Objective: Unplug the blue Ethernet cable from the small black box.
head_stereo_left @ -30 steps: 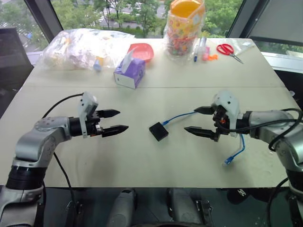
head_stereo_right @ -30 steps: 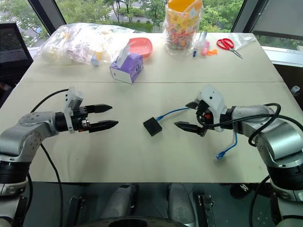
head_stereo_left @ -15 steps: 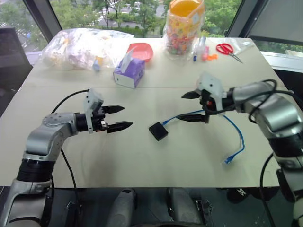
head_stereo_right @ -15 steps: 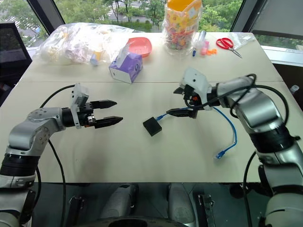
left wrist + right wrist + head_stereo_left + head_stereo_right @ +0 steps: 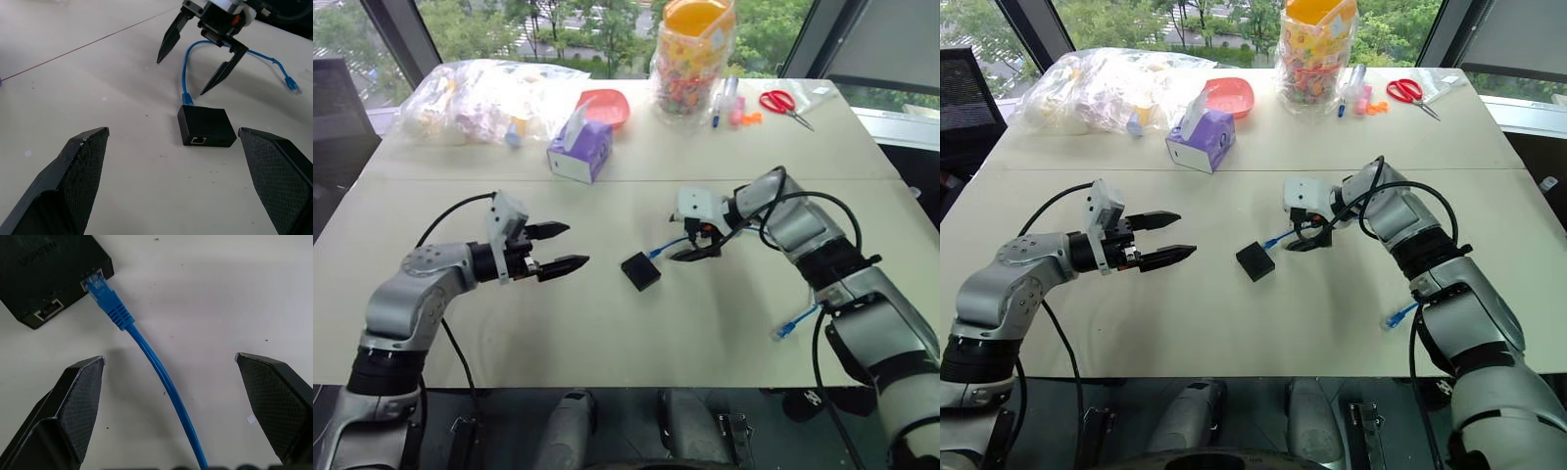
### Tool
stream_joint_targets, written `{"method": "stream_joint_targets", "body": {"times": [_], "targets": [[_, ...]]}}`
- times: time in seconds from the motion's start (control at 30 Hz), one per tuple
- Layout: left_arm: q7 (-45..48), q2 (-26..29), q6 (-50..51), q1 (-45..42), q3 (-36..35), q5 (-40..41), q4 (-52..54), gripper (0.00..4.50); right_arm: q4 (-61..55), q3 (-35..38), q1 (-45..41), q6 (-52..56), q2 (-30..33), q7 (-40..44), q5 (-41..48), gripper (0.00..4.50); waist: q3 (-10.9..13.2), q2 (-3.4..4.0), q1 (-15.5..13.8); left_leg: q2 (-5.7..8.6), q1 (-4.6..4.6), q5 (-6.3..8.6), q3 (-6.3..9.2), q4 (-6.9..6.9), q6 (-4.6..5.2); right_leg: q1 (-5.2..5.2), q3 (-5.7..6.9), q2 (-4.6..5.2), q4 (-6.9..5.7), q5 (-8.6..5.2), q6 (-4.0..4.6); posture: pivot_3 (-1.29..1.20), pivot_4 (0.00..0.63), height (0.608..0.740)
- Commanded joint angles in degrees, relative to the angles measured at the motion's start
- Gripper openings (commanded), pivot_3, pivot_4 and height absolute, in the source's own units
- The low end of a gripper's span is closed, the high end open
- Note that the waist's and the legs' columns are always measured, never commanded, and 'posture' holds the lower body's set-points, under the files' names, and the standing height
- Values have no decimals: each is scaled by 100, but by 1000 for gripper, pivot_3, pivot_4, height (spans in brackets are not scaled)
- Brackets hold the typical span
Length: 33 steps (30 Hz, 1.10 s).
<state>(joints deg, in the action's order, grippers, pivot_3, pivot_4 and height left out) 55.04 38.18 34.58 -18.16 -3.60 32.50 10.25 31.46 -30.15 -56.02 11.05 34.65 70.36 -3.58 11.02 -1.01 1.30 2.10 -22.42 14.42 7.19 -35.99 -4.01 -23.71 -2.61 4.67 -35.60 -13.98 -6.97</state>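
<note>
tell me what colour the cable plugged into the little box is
Bright blue cable, seen best in the right wrist view.

The table [image 5: 607,333] is overlooked from the head by both eye views, facing forward and down. The small black box [image 5: 205,126] is viewed low and near from the left wrist. The same box and the blue Ethernet cable [image 5: 161,377] are seen closest from the right wrist.

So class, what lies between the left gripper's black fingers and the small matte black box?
Bare tabletop: in the left wrist view, nothing lies between the left gripper and the small black box.
</note>
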Motion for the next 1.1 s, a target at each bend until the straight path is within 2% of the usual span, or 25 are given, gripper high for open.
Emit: {"method": "stream_joint_targets", "body": {"times": [0.03, 0.2, 0.4, 0.5, 0.73, 0.87, 0.97, 1.1], "targets": [[-87, 71, 38, 61, -222, 118, 290, 4443, 57, 99, -183, -179, -208, 194, -108, 4500, 0, 0, 17, 0, 0, 0, 0, -1, 0, -4, 0, 0, -8, 0, 0, 0, 150, 740], [-157, 106, 96, 140, -286, 171, 389, 4443, -147, 100, -188, 107, -419, 613, -90, 4500, 0, 0, 82, 1, 1, -2, 1, -8, -4, -12, -2, 0, -41, -1, 1, 0, 150, 740], [-187, 96, 150, 129, -283, 167, 410, 4443, 155, 43, -213, -101, -677, 488, -362, 4500, 0, 0, 125, 3, 3, -4, 2, -13, -6, -13, -2, 0, -50, 0, 1, 0, 150, 740], [-189, 95, 166, 100, -269, 161, 387, 4500, 315, 23, -197, -229, -803, 420, -502, 3693, -1, -1, 148, 2, 8, -4, 2, -12, -7, -13, -4, -2, -53, 0, 2, 0, 150, 740], [-206, 52, 156, 45, -213, 134, 348, 4500, 438, 75, -188, -351, -1004, 348, -640, 175, 0, -1, 152, 1, 33, -8, 2, -14, -13, 8, -4, -3, -56, 4, 7, 0, 150, 740], [-205, 28, 151, 29, -183, 125, 313, 4500, 113, 154, -91, -300, -920, 308, -667, 81, 0, -1, 145, 1, 58, -8, 2, -13, -13, 32, -5, -3, -56, 3, 7, 0, 150, 740], [-184, 8, 227, -17, -199, 190, 259, 4500, -486, 476, 94, -395, -738, -247, -717, 81, 0, 0, 129, 1, 56, -8, 2, -12, -13, 30, -5, -3, -56, 3, 7, 0, 150, 740], [-78, 15, 539, -286, -166, 393, 159, 4500, -1800, 1196, 697, -973, -480, -1657, -934, 81, 0, 0, 100, 3, 33, -8, 7, -13, -13, 12, -5, -2, -55, 3, 7, 0, 150, 740]]}}
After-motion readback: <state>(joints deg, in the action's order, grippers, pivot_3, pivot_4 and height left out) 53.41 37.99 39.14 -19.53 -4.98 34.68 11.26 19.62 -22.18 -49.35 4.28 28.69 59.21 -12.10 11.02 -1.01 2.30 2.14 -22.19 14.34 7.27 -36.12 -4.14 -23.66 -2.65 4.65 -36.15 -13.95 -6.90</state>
